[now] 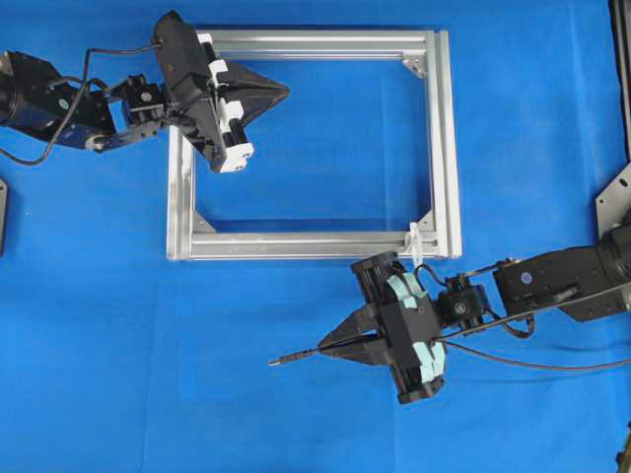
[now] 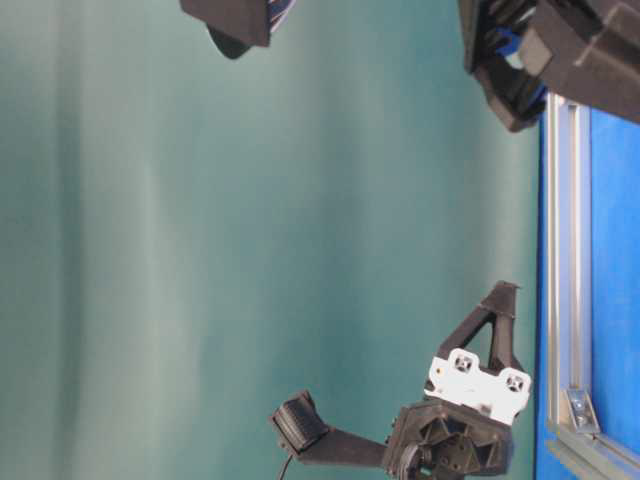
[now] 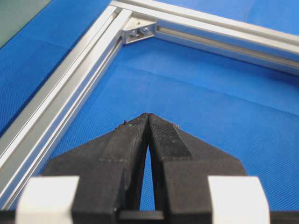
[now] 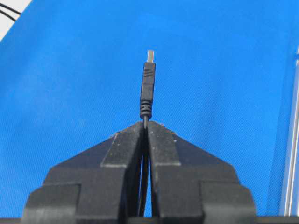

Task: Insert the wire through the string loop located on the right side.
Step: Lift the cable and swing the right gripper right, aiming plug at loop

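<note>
Wire [image 1: 296,358] is pinched in the closed right gripper [image 1: 330,347], plug aimed away from the loop [image 1: 416,239] behind it (left gripper [image 1: 281,94] closed, empty).

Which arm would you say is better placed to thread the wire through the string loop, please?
The right. Its hand is shut on the wire, plug protruding, and sits just below the string loop. The left hand is shut, empty, over the frame's far corner.

A blue-covered desk [image 1: 118,345] carries a rectangular silver aluminium frame [image 1: 449,138] lying flat on it, with a thin black wire [image 1: 552,365] held in the right gripper in front of it.
</note>
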`<state>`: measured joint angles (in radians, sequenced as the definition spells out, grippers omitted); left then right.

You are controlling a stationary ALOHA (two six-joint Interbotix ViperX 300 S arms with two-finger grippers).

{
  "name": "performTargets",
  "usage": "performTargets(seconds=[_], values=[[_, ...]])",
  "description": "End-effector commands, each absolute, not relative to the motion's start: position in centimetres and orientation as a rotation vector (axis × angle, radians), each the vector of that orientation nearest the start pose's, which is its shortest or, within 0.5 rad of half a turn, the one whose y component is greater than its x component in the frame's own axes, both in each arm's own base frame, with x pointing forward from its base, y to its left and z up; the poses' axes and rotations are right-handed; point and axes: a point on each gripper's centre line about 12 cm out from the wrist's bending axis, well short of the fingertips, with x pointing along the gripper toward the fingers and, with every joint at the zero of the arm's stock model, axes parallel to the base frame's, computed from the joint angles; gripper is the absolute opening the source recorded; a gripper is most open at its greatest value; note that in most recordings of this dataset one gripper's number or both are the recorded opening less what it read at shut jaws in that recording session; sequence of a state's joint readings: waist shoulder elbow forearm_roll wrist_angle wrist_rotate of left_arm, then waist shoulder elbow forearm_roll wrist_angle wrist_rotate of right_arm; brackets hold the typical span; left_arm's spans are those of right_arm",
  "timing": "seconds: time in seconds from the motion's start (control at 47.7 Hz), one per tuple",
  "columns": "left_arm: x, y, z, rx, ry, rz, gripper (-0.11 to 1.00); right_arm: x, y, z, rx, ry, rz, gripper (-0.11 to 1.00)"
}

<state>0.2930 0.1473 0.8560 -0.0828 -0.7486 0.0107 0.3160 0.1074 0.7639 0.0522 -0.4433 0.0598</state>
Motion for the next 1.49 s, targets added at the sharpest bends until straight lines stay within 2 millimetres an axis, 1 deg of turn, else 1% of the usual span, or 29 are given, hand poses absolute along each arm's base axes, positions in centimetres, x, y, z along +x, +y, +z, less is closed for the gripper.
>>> performTargets(seconds=[0.0, 0.273, 0.357, 0.462, 0.546, 0.671, 0.797, 0.923, 1.133, 1.301, 1.406, 1.469], values=[[36.2, 11.7, 14.9, -0.071, 0.195, 0.354, 0.0, 37.8, 12.0, 15.6, 0.041, 0.395, 0.266, -0.04], [36.2, 11.7, 14.8, -0.071, 0.197, 0.354, 0.0, 37.7, 12.0, 15.5, 0.044, 0.4, 0.265, -0.04], [36.2, 11.7, 14.8, -0.071, 0.197, 0.354, 0.0, 37.3, 11.8, 15.3, 0.046, 0.408, 0.263, -0.04], [36.2, 11.7, 14.8, -0.071, 0.197, 0.354, 0.0, 36.2, 11.4, 15.1, 0.061, 0.421, 0.251, -0.04], [36.2, 11.7, 14.9, -0.073, 0.195, 0.355, 0.0, 35.1, 11.0, 14.9, 0.078, 0.435, 0.236, -0.04], [36.2, 11.7, 14.8, -0.073, 0.195, 0.353, 0.0, 32.4, 10.2, 14.5, 0.1, 0.465, 0.219, -0.04], [36.2, 11.7, 14.9, -0.073, 0.195, 0.355, 0.0, 29.5, 9.7, 14.5, 0.108, 0.478, 0.223, -0.04], [36.3, 11.7, 14.9, -0.07, 0.193, 0.352, 0.0, 26.3, 8.8, 14.4, 0.11, 0.485, 0.226, -0.04], [36.2, 11.5, 14.9, -0.069, 0.19, 0.349, 0.0, 21.7, 7.2, 14.4, 0.116, 0.5, 0.231, -0.04], [36.3, 11.4, 15.0, -0.068, 0.188, 0.346, 0.0, 18.9, 6.3, 14.4, 0.121, 0.511, 0.244, -0.04], [36.3, 11.3, 14.9, -0.068, 0.191, 0.343, 0.0, 17.8, 6.0, 14.4, 0.125, 0.501, 0.247, -0.04], [36.3, 11.3, 15.0, -0.069, 0.187, 0.344, 0.0, 17.5, 5.8, 14.4, 0.128, 0.493, 0.245, -0.04]])
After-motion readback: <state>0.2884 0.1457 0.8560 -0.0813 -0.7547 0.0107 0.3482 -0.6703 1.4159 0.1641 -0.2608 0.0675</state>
